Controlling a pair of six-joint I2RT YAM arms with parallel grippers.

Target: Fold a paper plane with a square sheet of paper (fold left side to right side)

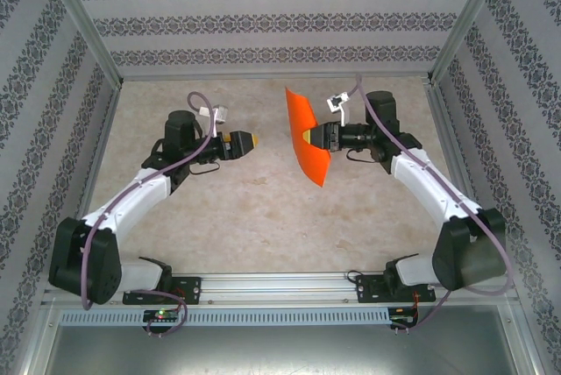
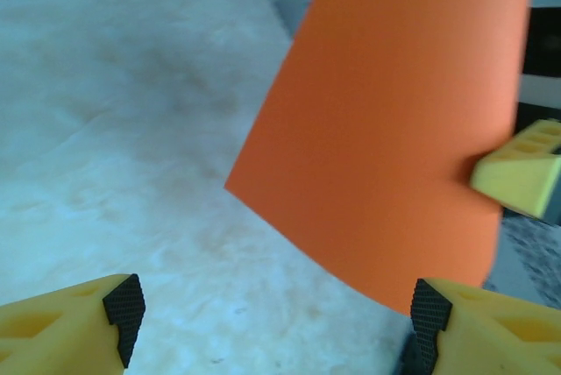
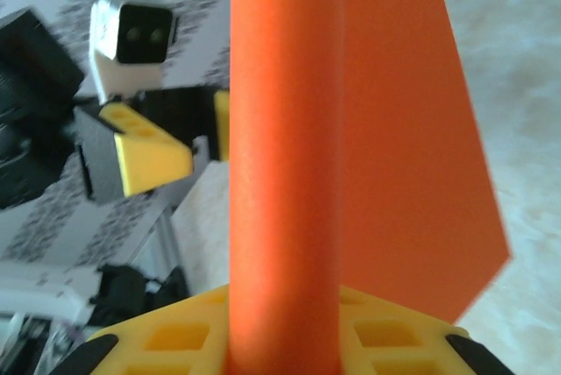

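We think the floppy paper (image 1: 302, 121) could slip or crease crooked, because only our right gripper (image 1: 314, 137) pinches it, holding it up curled in the air above the table (image 1: 263, 217), while our left gripper (image 1: 248, 141) is wide open near it

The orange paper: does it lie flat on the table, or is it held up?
Held up. The orange paper stands on edge, pinched by the right gripper; the left gripper is open, apart from it.
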